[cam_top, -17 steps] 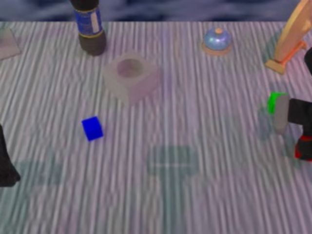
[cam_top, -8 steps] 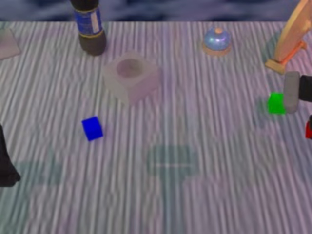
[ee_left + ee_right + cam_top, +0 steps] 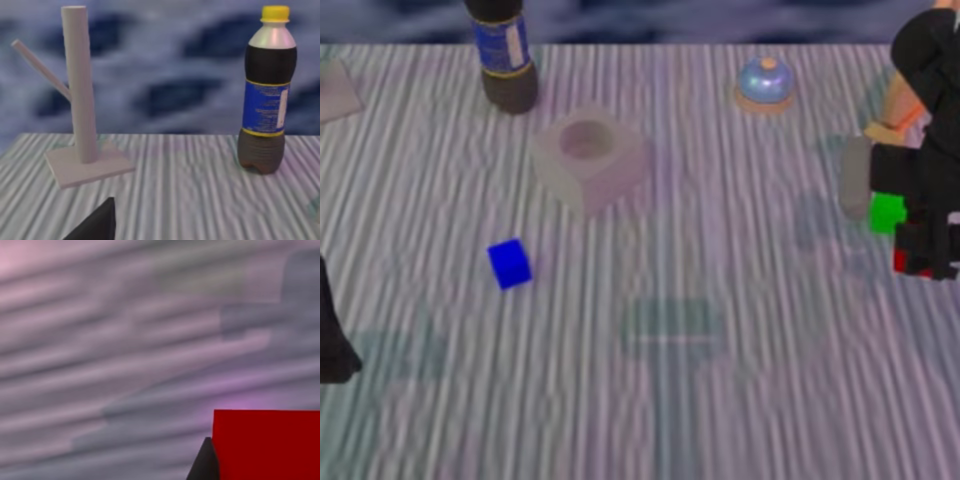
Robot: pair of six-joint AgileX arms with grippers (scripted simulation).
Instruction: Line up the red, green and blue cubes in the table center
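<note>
The three task objects are small, plain, glossy cubes of equal size; they are judged light, rigid and somewhat slippery, so each is best taken across two opposite flat faces, mid-height, with the fingers square to the sides. In the top view, the bright red glossy cube (image 3: 910, 250) sits at the right edge of the frame, mostly covered by the right claw (image 3: 920, 240), which hangs directly over it; only slivers of red show around the dark claw body. In the right wrist view the same red cube (image 3: 266, 444) fills the lower right corner, with one dark fingertip (image 3: 205, 462) touching or just beside its edge. Whether the fingers are closed on the cube or merely straddle it cannot be told from these views. The bright green glossy cube (image 3: 887, 212) rests on the striped grey counter (image 3: 720, 380), just beside the claw on its left, next to a grey finger-like part. The bright blue glossy cube (image 3: 509, 264) lies left of centre, well apart from both arms. The left claw (image 3: 335, 340) is parked at the left edge; its opening cannot be told. No cube is yet at the counter centre.
</note>
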